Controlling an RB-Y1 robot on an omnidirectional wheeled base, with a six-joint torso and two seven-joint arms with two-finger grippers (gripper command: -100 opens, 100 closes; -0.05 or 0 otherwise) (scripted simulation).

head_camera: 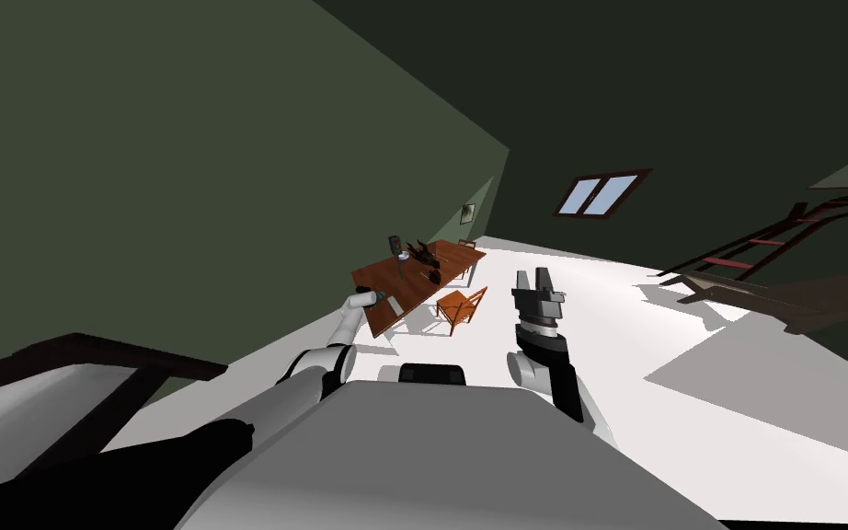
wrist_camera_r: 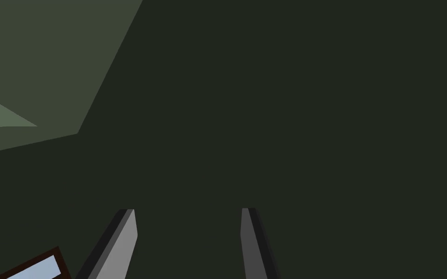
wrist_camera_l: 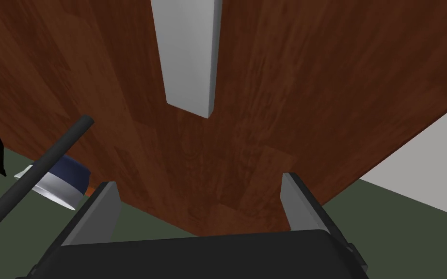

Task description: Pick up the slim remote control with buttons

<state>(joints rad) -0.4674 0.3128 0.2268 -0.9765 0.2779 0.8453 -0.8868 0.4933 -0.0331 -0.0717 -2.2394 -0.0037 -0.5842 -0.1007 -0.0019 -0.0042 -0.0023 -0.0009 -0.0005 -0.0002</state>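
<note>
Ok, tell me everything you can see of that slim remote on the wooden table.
The remote shows as a long, slim, plain light grey slab with square edges; no buttons can be made out on the face I see. It lies flat on the reddish-brown wooden table, lengthwise in line with the open left claw, ahead of its fingertips and apart from them. Its far end runs out of the left wrist view. Nothing but the table touches it.
</note>
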